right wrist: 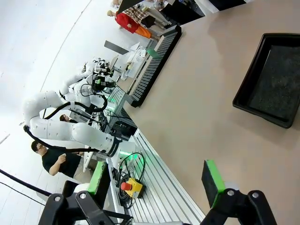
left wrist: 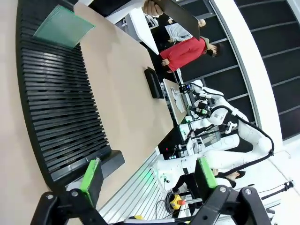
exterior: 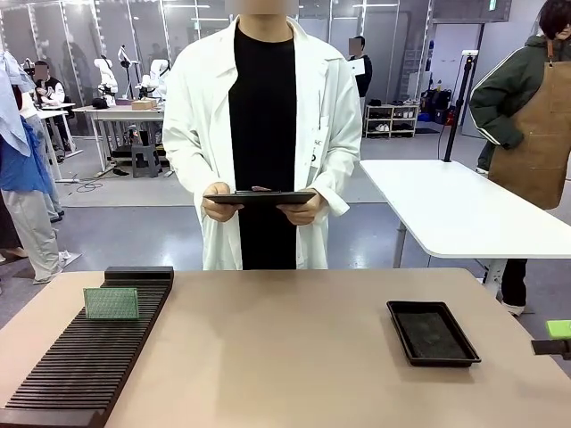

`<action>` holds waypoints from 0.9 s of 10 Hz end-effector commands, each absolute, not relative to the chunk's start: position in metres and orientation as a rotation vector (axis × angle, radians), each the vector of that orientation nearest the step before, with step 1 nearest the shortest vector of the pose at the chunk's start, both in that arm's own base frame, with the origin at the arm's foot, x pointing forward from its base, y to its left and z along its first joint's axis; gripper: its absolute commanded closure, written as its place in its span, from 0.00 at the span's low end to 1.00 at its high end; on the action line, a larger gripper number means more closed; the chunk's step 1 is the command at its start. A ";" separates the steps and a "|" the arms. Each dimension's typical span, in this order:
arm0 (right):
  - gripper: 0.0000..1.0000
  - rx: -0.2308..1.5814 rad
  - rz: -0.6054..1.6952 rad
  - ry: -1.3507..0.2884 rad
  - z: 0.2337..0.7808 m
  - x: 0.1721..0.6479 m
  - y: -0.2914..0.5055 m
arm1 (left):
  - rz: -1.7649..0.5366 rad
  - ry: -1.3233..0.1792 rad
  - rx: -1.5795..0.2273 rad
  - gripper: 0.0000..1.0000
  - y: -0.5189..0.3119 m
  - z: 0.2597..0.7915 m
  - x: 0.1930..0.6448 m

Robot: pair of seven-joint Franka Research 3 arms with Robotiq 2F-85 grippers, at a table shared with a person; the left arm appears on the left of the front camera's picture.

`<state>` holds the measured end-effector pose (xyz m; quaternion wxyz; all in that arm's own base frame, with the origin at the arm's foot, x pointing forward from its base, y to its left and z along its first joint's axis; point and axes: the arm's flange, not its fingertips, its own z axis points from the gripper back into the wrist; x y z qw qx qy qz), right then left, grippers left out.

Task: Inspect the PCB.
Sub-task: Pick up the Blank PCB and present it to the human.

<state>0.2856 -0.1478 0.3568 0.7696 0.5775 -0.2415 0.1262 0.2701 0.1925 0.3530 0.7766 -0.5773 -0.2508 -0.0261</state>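
**Spotter:** Your left gripper (left wrist: 147, 177) has its black fingers and green pads spread wide with nothing between them. Your right gripper (right wrist: 155, 182) stands just as wide and just as bare, low at the table's near right edge.

**Operator:** Where's the board?

**Spotter:** The thin green rectangular PCB (exterior: 111, 304) stands on edge in a slot of the long black ribbed rack (exterior: 89, 366). It sits toward the rack's far end, on the left side of the beige table (exterior: 268, 357).

**Operator:** So how far along am I?

**Spotter:** At the very start, as I judge it. The board sits in its slot and neither gripper is near it. The shallow black rectangular tray (exterior: 433, 333) on the right looks to hold nothing. The person (exterior: 259, 134) in the white coat at the far side holds a dark flat tablet (exterior: 259, 198) in both hands, back from the table. You have yet to fetch, lift and show the board.

**Operator:** Room to move?

**Spotter:** Plenty. Rack and tray are well apart, with bare tabletop between them. The slots around the board are vacant, so you could come down from above. Mind the raised block at the rack's far end, just behind the board, and the tray's rim on your right.
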 end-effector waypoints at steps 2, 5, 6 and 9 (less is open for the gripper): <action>0.00 1.263 0.270 -0.533 0.358 0.287 -0.149 | -0.331 -0.621 -1.043 0.00 0.172 0.440 0.280; 0.00 1.263 0.270 -0.533 0.358 0.287 -0.149 | -0.597 -0.620 -0.724 0.00 0.125 0.524 0.315; 0.00 1.263 0.270 -0.533 0.358 0.287 -0.149 | -0.675 -0.585 -0.556 0.00 0.104 0.543 0.334; 0.00 1.263 0.270 -0.533 0.358 0.287 -0.149 | -0.933 -0.497 -0.223 0.00 0.034 0.557 0.372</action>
